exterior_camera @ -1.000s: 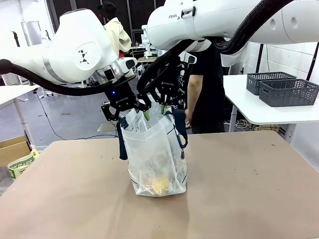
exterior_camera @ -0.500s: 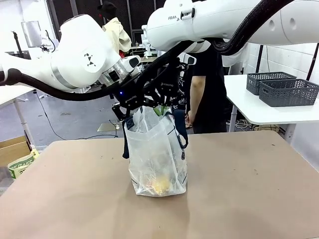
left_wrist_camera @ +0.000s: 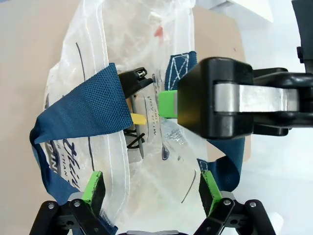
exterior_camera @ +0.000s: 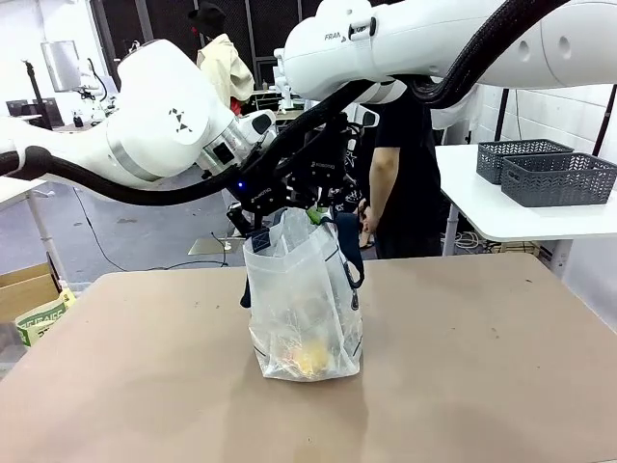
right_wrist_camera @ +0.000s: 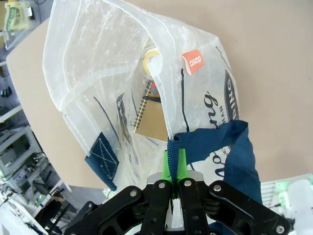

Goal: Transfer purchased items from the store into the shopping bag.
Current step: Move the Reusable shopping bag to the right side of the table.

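Note:
The clear shopping bag stands upright mid-table, with a yellow item at its bottom. My right gripper is shut on one navy strap and holds it up above the bag. Through the plastic I see a tan spiral notebook and a yellow roll. My left gripper is open above the bag's mouth, its green pads either side of the plastic, beside the other strap. Both grippers meet at the bag's top. The store is out of view on this table.
A person in a black shirt stands just behind the bag at the far edge. Two dark grey lattice baskets sit on a white side table at the far right. A cardboard box is on the floor at left.
My left gripper has swung right and in over the bag's mouth, staying open. The right gripper has kept its hold on the strap; the bag has barely shifted.

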`<state>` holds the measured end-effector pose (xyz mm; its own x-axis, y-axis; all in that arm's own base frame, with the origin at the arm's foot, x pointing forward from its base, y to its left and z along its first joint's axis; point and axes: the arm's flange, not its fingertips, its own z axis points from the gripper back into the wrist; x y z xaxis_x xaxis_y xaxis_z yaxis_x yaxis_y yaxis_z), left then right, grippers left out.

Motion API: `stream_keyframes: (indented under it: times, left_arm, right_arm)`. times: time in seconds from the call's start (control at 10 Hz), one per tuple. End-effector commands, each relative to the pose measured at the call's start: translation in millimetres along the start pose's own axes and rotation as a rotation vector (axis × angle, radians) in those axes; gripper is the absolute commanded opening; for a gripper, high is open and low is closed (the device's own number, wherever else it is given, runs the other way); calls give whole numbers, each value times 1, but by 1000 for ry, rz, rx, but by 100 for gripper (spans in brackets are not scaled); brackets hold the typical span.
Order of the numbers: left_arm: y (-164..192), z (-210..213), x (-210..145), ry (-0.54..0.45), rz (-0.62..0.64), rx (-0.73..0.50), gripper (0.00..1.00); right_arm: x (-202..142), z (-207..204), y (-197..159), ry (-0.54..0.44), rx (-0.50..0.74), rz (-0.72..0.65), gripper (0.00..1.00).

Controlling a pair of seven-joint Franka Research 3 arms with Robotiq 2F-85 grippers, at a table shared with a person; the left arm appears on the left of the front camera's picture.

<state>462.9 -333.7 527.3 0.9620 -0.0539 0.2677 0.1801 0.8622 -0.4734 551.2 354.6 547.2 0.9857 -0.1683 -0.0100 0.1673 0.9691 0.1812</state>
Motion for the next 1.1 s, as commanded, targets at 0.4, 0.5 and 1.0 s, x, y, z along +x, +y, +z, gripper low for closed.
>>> stream_keyframes:
  times: [0.4, 0.5, 1.0]
  left_arm:
    - [3, 8, 0, -69, -30, -90, 100]
    - [3, 7, 0, -71, -29, -101, 100]
    - [0, -8, 0, -24, -49, -99, 100]
  right_arm:
    - [2, -7, 0, 19, -9, -4, 0]
    - [2, -7, 1, 21, -10, -3, 0]
    - [1, -11, 6, 15, 11, 19, 0]
